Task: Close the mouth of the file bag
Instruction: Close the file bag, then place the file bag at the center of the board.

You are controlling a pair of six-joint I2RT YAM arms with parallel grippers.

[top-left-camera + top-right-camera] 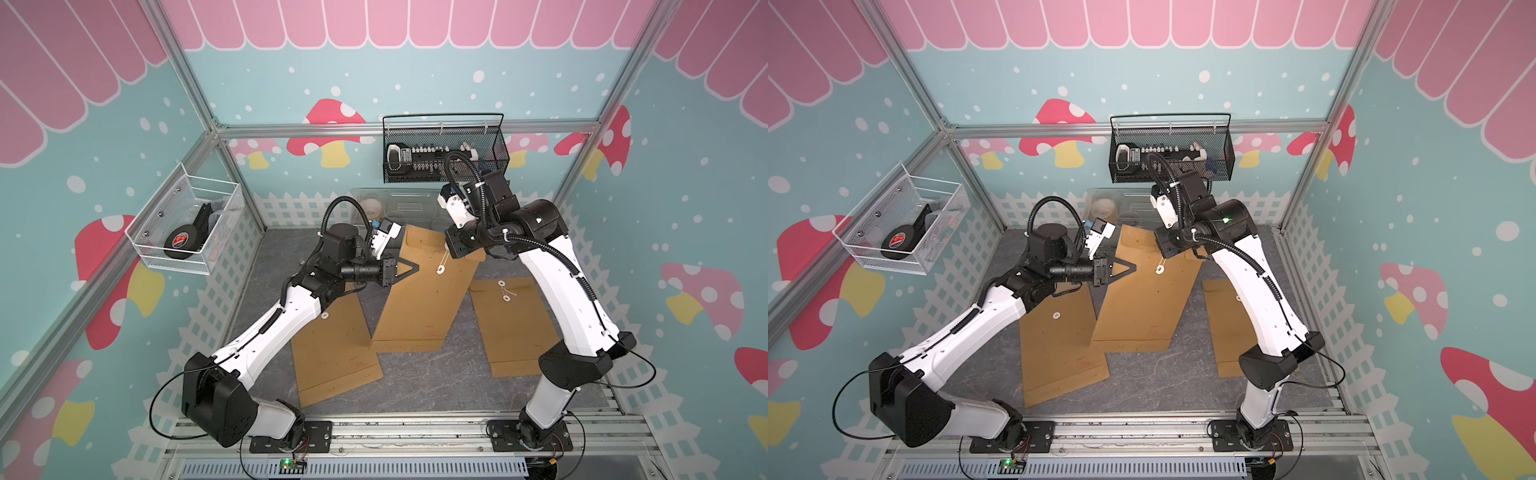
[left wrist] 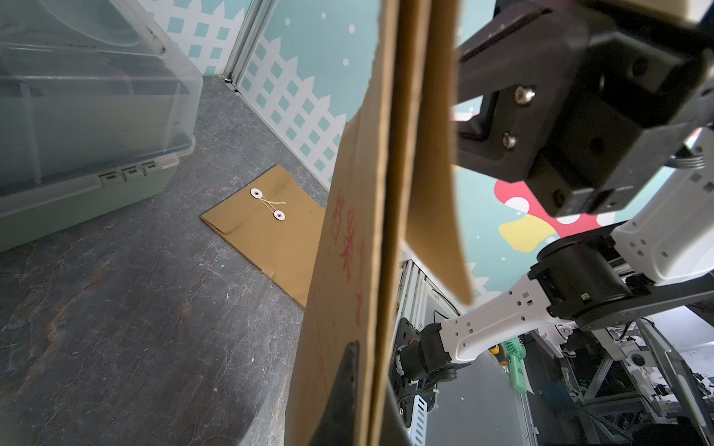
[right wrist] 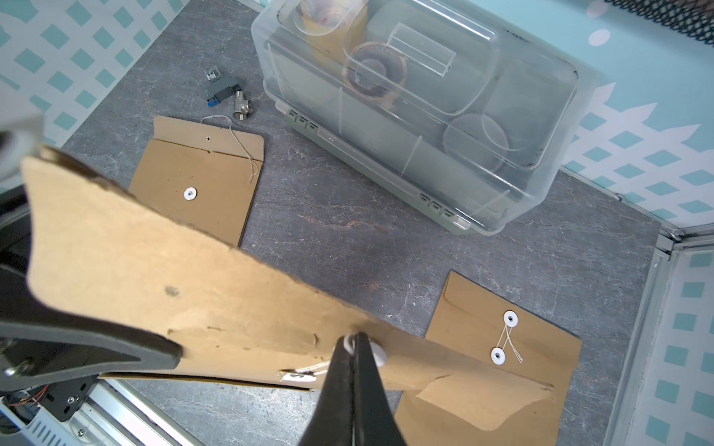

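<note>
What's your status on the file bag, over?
Left end effector shut on file bag edge. Right end effector shut on its string; flap folded over. Open spare bag, tied spare bag flat on table.

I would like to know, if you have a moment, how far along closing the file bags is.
Done: the right bag lies flat, its string wound between two buttons. In hand: the middle bag is lifted, left gripper pinching its edge, right gripper shut on its string. Left: finish tying it; the left bag lies open, string loose.
</note>
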